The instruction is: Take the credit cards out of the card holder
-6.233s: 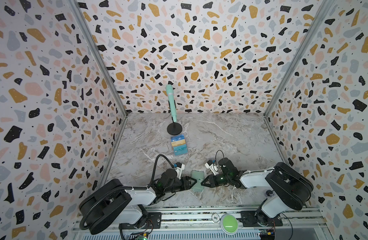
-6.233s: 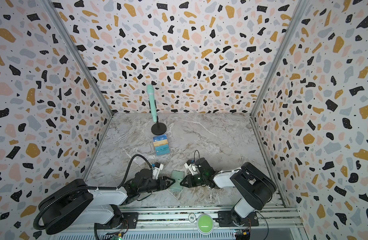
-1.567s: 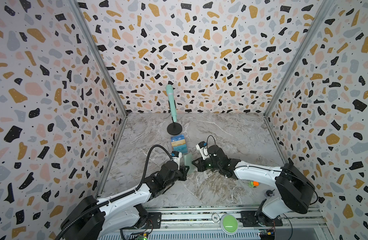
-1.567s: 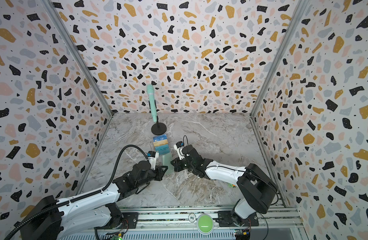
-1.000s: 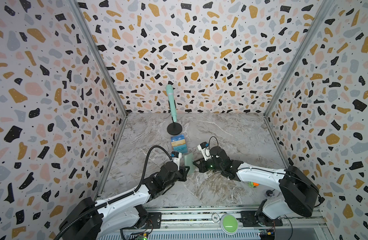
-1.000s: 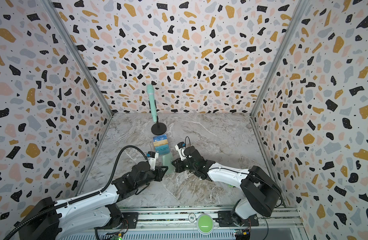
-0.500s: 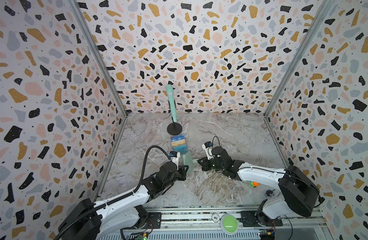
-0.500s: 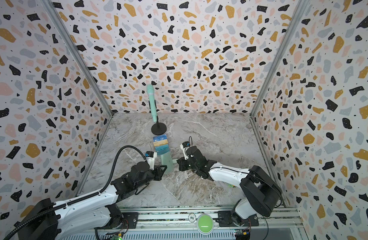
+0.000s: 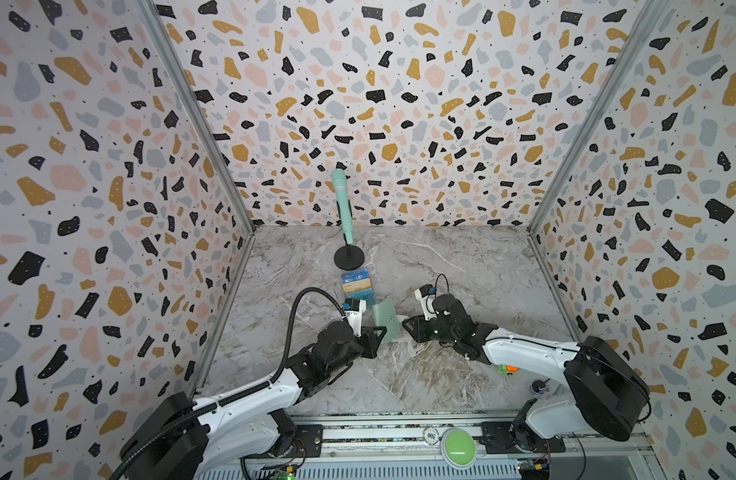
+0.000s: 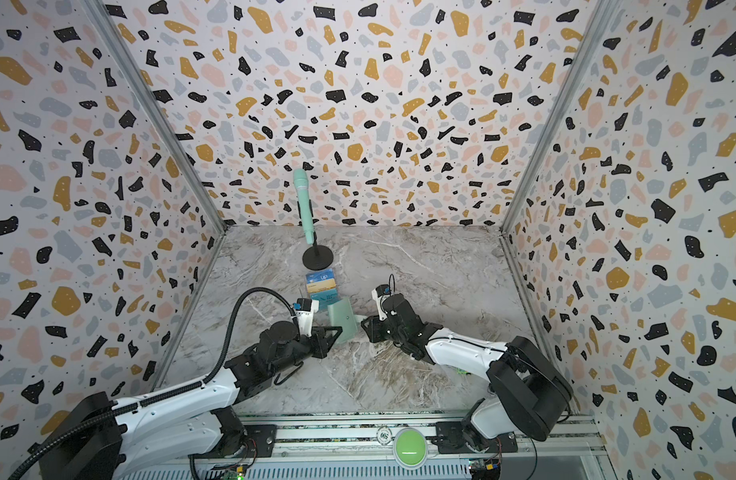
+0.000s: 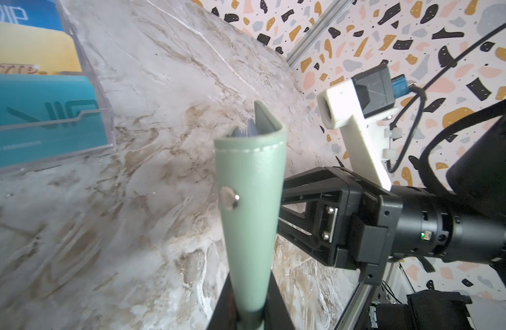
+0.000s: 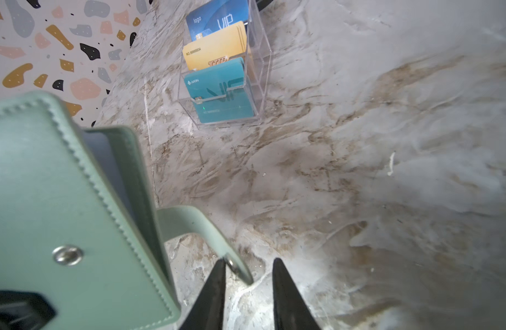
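Observation:
The mint-green card holder [image 9: 386, 318] [image 10: 342, 319] stands on edge above the marble floor, and my left gripper [image 9: 377, 335] [image 11: 250, 308] is shut on its lower end. Its snap stud faces the left wrist camera [image 11: 229, 198]. The snap tab [image 12: 194, 225] hangs loose from the card holder [image 12: 60, 214], its tip lying between the spread fingers of my right gripper [image 12: 249, 261] [image 9: 405, 323], which is open and grips nothing. The sleeve pages show only edge-on, and the credit cards inside are hidden.
A clear tiered stand [image 9: 358, 286] [image 12: 223, 85] with a blue, a yellow and a teal card stands just behind the card holder. A mint microphone on a black round base [image 9: 348, 257] stands further back. A small orange and green object [image 9: 505, 369] lies under the right arm.
My right gripper was shut on the snap tab and drew it to the right. It has now opened and let the tab go. The left gripper keeps its hold on the card holder.

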